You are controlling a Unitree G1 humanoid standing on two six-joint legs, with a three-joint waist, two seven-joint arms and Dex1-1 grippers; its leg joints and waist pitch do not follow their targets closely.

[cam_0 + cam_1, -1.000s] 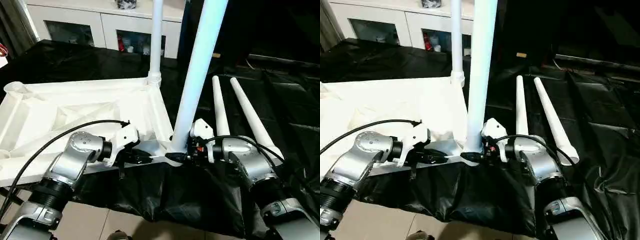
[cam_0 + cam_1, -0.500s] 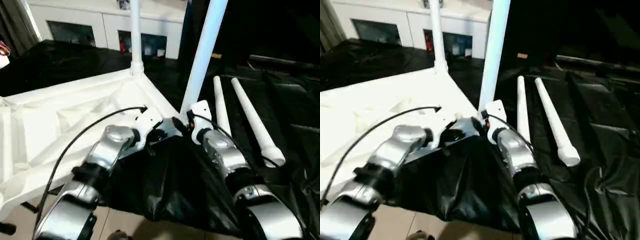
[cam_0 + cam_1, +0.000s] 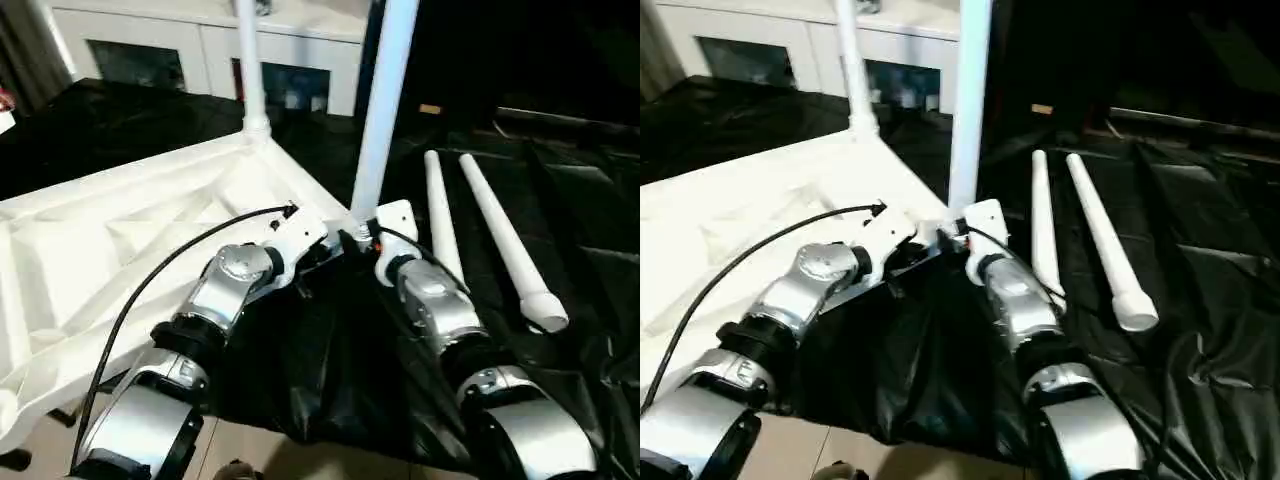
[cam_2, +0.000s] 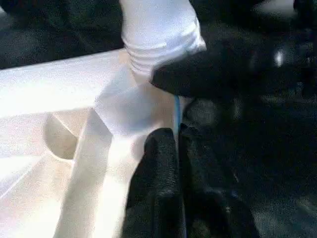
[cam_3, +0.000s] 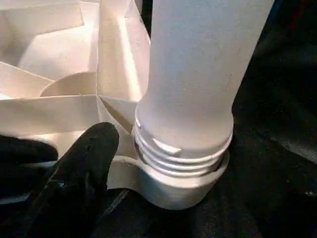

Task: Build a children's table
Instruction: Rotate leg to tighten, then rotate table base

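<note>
Both grippers meet at the near corner of the upturned tabletop (image 3: 130, 240), where a leg (image 3: 383, 100) stands in its socket.

The top lies ribbed side up on a black sheet (image 3: 330, 370); a second leg (image 3: 250, 70) stands at the far corner, and two loose legs (image 3: 480, 225) lie side by side on the sheet to the right. The left gripper (image 4: 171, 163) is clenched on the tabletop's edge just beside the socket (image 5: 168, 183). The right gripper (image 3: 358, 238) sits at the base of the near leg, whose threads show above the socket; I cannot tell whether its fingers grip anything. A white cabinet (image 3: 200, 50) stands behind.
</note>
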